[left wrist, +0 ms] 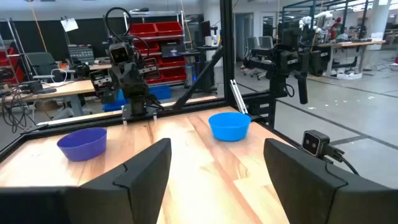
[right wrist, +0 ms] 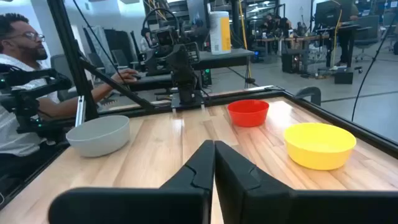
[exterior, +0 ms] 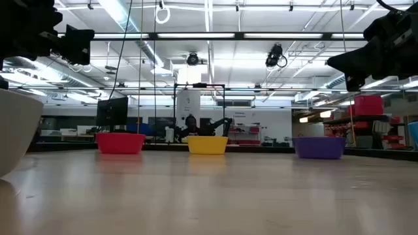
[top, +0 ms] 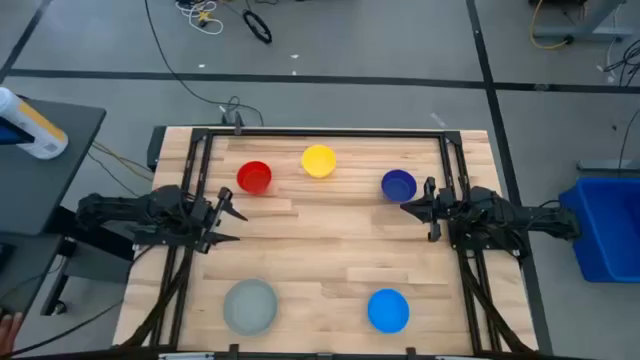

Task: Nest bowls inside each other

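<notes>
Five bowls sit apart, each on its base, on the wooden table. Along the far side stand the red bowl, the yellow bowl and the dark blue bowl. Near the front stand the grey bowl and the light blue bowl. My left gripper hovers open over the table's left side, just near of the red bowl, with nothing between its fingers. My right gripper hovers shut over the right side, close beside the dark blue bowl.
A black metal frame runs around the tabletop. A blue bin stands off the table to the right. A person sits beyond the table's left side. Bare wood lies between the two rows of bowls.
</notes>
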